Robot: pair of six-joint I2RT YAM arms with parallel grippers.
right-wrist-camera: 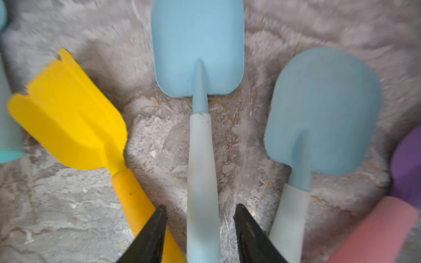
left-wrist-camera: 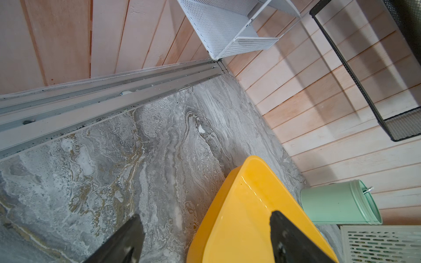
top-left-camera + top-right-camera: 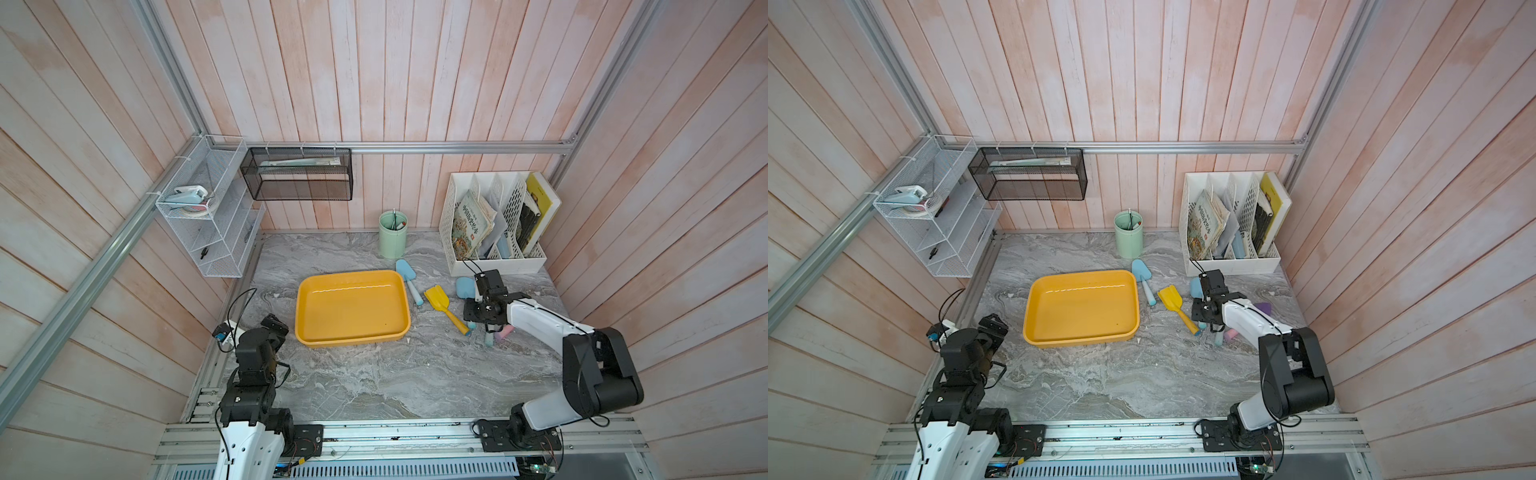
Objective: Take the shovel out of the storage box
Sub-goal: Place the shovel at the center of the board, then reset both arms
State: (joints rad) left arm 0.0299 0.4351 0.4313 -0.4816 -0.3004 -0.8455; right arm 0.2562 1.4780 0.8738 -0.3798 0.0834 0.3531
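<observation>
The yellow storage box [image 3: 351, 307] [image 3: 1081, 305] lies on the left half of the table with nothing in it. Several shovels lie on the marble to its right: a blue pointed one [image 3: 405, 272], a yellow one [image 3: 436, 297] [image 1: 68, 113], a square-bladed blue one [image 1: 198, 52], a round-bladed blue one [image 1: 323, 109] and a purple one with a pink handle [image 1: 405, 164]. My right gripper [image 1: 200, 209] [image 3: 478, 322] hangs open over the square blue shovel's pale handle, with a gap on both sides. My left gripper [image 2: 206, 215] [image 3: 274, 322] stands open and empty by the box's left corner [image 2: 246, 205].
A mint-green cup [image 3: 392, 235] and a white file rack with books [image 3: 494, 224] stand at the back wall. A white wire shelf [image 3: 208, 216] and a black mesh basket [image 3: 299, 174] hang at the back left. Wooden walls close in three sides.
</observation>
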